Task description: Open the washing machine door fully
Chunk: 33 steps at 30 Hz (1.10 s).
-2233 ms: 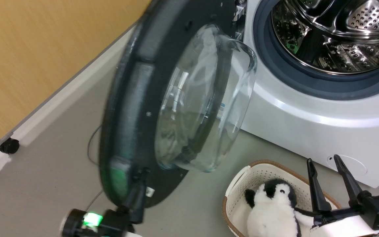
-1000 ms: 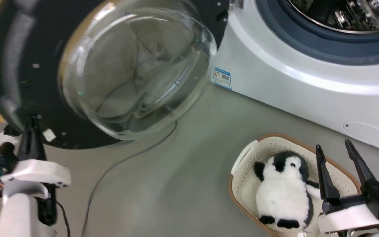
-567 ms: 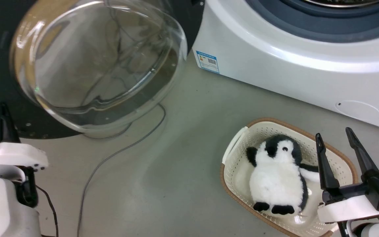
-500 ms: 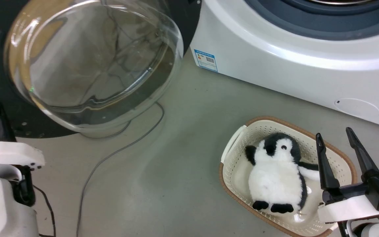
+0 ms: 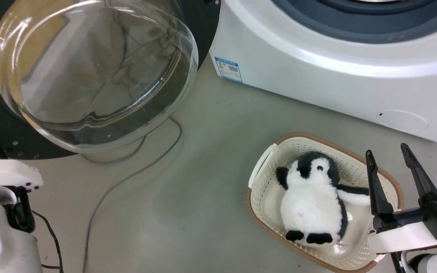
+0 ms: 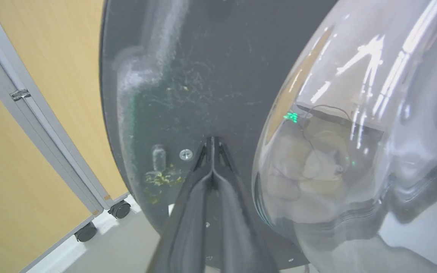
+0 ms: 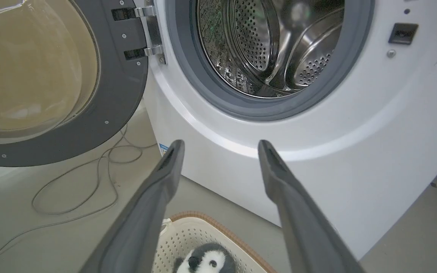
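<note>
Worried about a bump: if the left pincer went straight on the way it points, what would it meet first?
The washing machine door: the shut left pincer aims at its black rim beside the glass bowl. Whether the tips touch it is unclear.

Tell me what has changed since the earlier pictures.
The washing machine door swung outward from half open to wide open, its inside now facing the camera; the shut left gripper went with it, at its inner rim. The head camera shifted. The open right gripper moved down and sideways; the basket and the penguin stayed put.
</note>
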Motion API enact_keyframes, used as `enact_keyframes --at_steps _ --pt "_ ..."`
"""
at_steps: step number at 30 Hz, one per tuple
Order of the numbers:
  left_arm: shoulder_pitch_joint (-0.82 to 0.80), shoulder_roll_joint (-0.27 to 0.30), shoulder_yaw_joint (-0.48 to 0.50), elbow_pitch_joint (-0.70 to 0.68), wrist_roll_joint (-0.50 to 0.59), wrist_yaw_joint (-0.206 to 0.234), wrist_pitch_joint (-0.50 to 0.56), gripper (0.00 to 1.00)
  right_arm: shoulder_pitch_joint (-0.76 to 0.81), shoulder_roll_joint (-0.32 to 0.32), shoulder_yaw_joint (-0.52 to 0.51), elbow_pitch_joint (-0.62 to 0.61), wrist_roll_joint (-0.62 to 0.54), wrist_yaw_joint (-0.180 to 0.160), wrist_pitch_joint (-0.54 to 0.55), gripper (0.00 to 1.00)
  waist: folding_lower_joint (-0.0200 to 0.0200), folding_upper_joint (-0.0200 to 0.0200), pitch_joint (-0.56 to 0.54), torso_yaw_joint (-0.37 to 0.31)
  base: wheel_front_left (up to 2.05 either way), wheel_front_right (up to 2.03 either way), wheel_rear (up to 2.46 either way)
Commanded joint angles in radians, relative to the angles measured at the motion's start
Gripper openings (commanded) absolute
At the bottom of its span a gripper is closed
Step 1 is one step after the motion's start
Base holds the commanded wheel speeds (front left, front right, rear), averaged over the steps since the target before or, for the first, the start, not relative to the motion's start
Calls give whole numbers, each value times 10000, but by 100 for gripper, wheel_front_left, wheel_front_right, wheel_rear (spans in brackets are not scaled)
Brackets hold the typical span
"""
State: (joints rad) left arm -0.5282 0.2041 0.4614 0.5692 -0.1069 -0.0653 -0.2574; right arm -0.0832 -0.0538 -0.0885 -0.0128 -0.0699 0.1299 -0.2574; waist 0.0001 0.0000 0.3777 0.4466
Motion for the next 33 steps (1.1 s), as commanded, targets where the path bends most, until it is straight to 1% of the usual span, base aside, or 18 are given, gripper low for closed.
enact_keyframes --at_steps 1,5,9,18,26,33 --pt "132 -75 33 -133 141 -63 -44 0 -76 -12 -17 -31 -27 8 -44 100 -1 0 -217 -62 0 0 0" --pt "421 -149 81 -470 246 -197 -44 0 24 15 -76 -45 74 8 -44 100 -1 0 -628 -135 0 0 0" --pt "805 -354 57 -1044 350 -306 -44 0 191 29 -128 -49 309 8 -44 100 -1 0 -1128 -206 0 0 0" --pt "1721 -830 -623 -2532 690 -508 -44 0 499 33 -256 -252 835 8 -44 100 -1 0 -2045 -540 0 0 0" --pt "2707 -1111 -1477 -3552 700 -607 -44 0 842 34 -425 -549 1162 8 -44 100 -1 0 -2759 -1229 0 0 0" --pt "3489 -1321 -2051 -3963 583 -629 -44 0 1154 35 -473 -701 1367 8 -44 100 -1 0 -3227 -2001 0 0 0"
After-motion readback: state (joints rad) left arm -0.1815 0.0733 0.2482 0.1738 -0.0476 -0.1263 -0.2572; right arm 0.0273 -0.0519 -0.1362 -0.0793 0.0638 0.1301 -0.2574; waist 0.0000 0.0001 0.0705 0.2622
